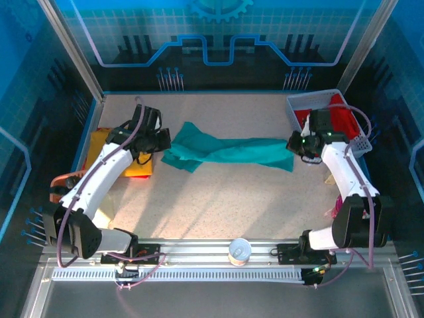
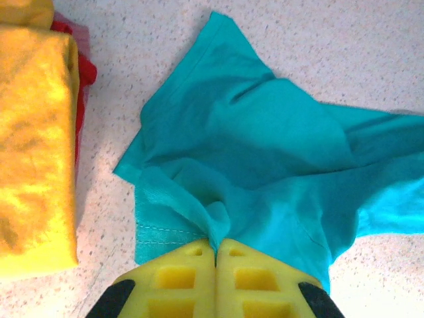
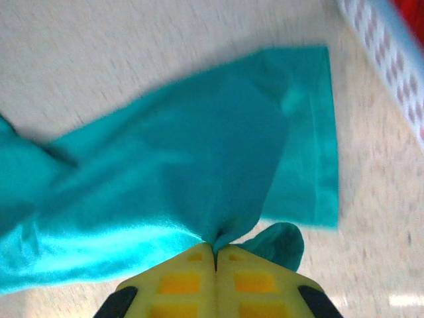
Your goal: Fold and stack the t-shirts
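A teal-green t-shirt (image 1: 228, 152) is stretched across the middle of the table between the two arms. My left gripper (image 1: 161, 141) is shut on its left end; in the left wrist view the yellow fingers (image 2: 192, 275) pinch a bunched fold of the teal cloth (image 2: 265, 152). My right gripper (image 1: 296, 147) is shut on its right end, where the fingertips (image 3: 248, 278) pinch the teal fabric (image 3: 185, 165). A folded mustard-yellow t-shirt (image 1: 136, 164) lies at the left on a red one (image 2: 85, 66).
A white mesh basket (image 1: 361, 139) with red cloth (image 1: 341, 118) inside stands at the back right, close behind my right gripper. A small round tub (image 1: 239, 251) sits on the front rail. An orange object (image 1: 63, 180) lies by the left wall.
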